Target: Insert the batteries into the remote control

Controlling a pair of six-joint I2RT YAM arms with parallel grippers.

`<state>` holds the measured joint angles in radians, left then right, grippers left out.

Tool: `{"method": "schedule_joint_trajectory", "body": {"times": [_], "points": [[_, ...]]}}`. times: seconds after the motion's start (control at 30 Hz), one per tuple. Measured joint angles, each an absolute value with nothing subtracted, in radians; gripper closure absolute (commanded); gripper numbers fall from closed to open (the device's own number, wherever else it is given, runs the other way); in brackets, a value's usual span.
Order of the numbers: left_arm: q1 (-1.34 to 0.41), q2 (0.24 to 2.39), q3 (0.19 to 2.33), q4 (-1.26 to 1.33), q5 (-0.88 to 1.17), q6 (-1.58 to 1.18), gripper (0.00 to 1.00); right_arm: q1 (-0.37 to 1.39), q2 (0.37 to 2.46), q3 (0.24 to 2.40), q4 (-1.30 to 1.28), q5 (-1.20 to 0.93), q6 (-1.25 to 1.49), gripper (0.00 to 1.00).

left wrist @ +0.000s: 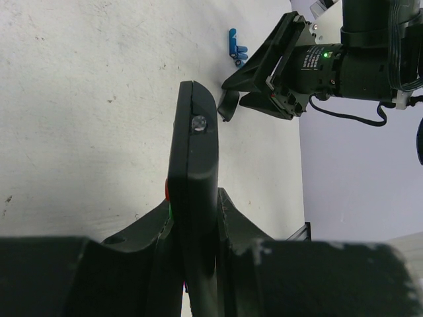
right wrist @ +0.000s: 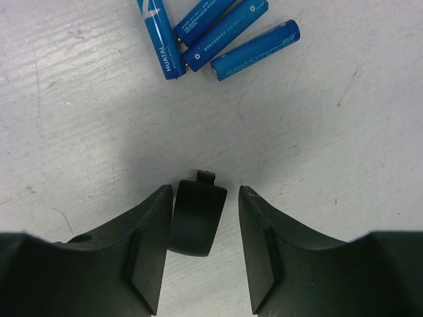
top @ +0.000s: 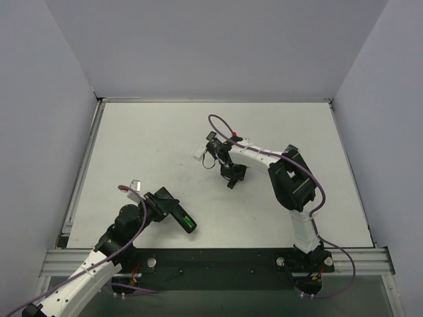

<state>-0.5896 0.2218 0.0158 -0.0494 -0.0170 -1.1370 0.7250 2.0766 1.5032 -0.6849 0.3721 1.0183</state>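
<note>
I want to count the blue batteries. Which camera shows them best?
The right wrist view: four blue batteries lie close up, lettering visible. The left wrist view shows only a tiny far-off clump. In the top view I cannot find them.

Matt black plastic remote control (left wrist: 195,165), glossy blue cells (right wrist: 225,33), scuffed table (right wrist: 330,132)

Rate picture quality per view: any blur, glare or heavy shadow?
Top external: even soft light, no glare on the table, remote control small but distinct. Left wrist: the remote control's edge is sharp, the left claw dark and blurred at the bottom. Right wrist: print on the blue cells is crisp; a soft shadow rings the right claw and the black piece inside it.
</note>
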Motion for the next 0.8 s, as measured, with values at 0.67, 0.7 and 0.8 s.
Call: {"method": "schedule_joint_trajectory", "body": {"times": [0.67,0.7,0.8], "points": [[-0.590,0.257,0.016,-0.007,-0.009,-1.152,1.00,0.744,1.920,1.266,-0.446,0.281,0.836,1.00],[-0.590,0.257,0.016,0.006,-0.005,-1.155,1.00,0.751,1.903,1.241,-0.418,0.269,0.816,1.00],[-0.590,0.248,0.016,0.038,0.004,-1.160,1.00,0.776,1.821,1.147,-0.338,0.225,0.744,1.00]]}}
